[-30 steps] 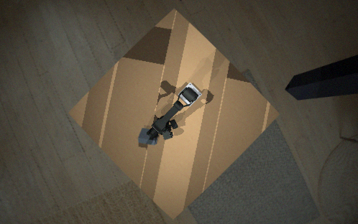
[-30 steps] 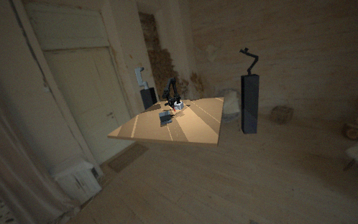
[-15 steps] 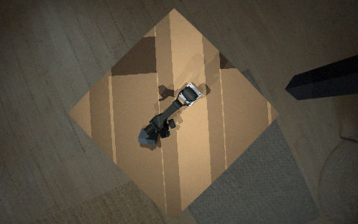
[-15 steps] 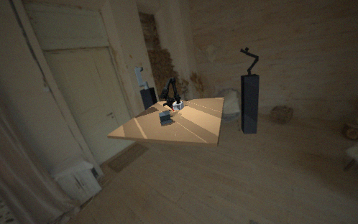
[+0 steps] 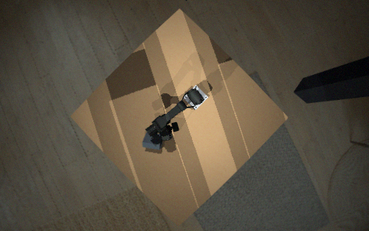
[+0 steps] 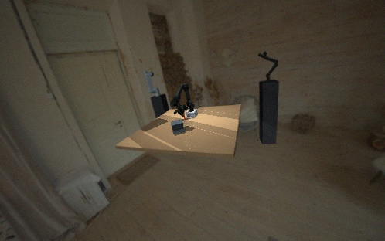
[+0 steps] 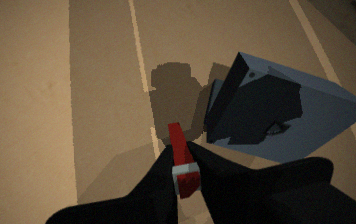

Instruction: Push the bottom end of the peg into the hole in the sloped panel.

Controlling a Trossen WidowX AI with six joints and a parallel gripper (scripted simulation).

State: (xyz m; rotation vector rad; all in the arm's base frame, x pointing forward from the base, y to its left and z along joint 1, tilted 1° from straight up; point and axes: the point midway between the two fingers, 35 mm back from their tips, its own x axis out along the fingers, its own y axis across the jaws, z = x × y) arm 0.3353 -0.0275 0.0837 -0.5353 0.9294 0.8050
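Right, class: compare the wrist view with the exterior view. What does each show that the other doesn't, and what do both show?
Wrist only: the red peg with its pale band, clamped in the gripper, and the panel's dark face.
Exterior only: the whole arm, the room, a door and a tall dark pillar.
Both: the grey-blue sloped panel on the wooden table.
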